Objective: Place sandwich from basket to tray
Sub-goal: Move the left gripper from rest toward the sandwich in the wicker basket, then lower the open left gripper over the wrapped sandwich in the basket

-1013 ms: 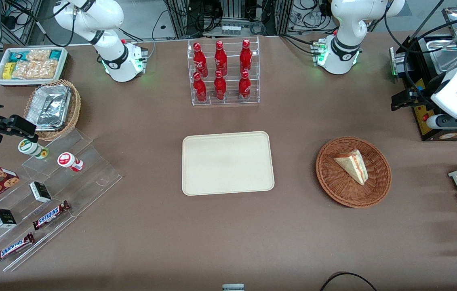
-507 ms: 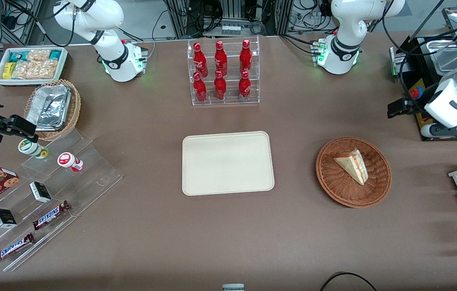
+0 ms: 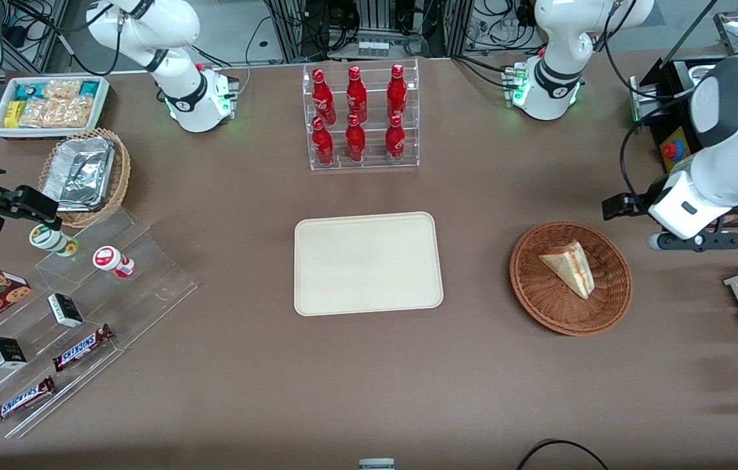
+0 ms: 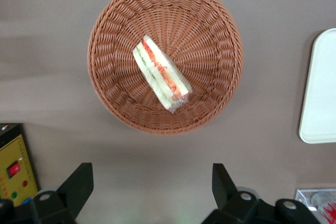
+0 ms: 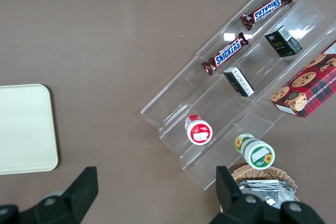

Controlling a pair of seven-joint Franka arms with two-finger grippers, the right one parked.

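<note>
Only the pincer moved yet, downward. Sandwich point(image 3: 569, 267) sits in the basket point(image 3: 538, 300), untouched; tray point(image 3: 367, 264) is bare, lying at the basket's 9 o'clock in the front view, well apart on the tabletop point(image 3: 369, 378). Pincer point(image 4: 152, 187) hangs above the tabletop near the basket's rim, spread wide, holding nothing. Left: centre over the sandwich, descend, grip, carry to tray, release.

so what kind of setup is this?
Likely a lab mock-up of a snack counter: a bottle rack, clear steps with Snickers bars, cabling past the table. The open claw hangs near the basket holding the sandwich; the tray is bare.
</note>
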